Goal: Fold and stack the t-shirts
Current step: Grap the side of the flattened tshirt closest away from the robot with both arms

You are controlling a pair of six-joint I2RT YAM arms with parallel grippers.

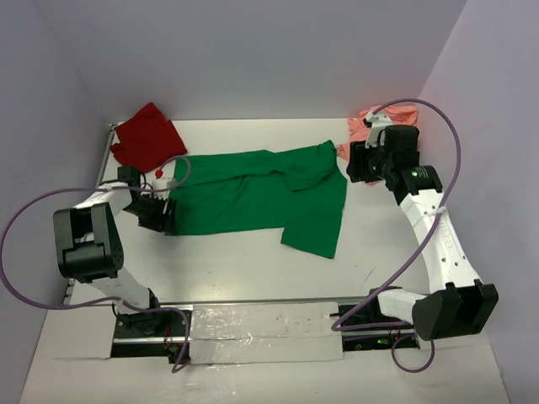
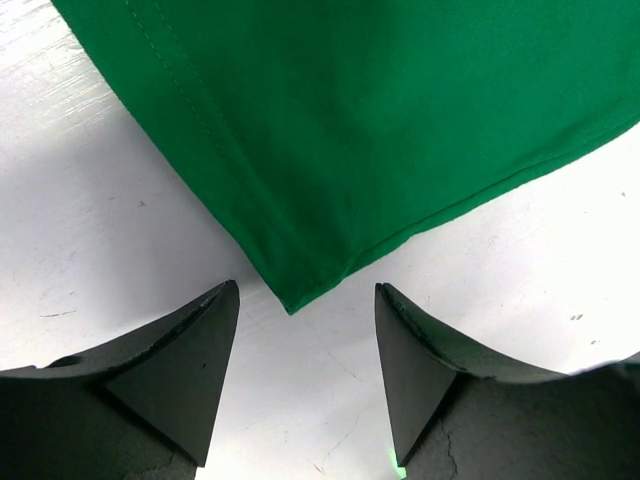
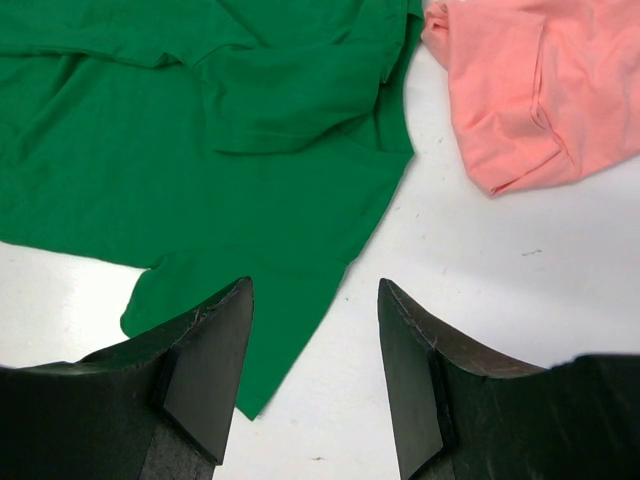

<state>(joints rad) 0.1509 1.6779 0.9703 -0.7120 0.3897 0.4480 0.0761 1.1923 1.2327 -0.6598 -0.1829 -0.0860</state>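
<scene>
The bright green t-shirt [image 1: 261, 192] lies spread and partly rumpled across the middle of the table. The dark red t-shirt [image 1: 146, 135] is bunched at the back left. The salmon pink t-shirt [image 1: 368, 126] is bunched at the back right. My left gripper [image 1: 162, 215] is open and empty, its jaws just short of the green shirt's corner [image 2: 293, 290]. My right gripper [image 1: 360, 165] is open and empty above the green shirt's right edge [image 3: 300, 250], with the pink shirt [image 3: 530, 90] beyond it.
Grey walls enclose the white table [image 1: 253, 269] on the left, back and right. A small white and red fitting sits on the left arm's wrist. Purple cables loop around both arms.
</scene>
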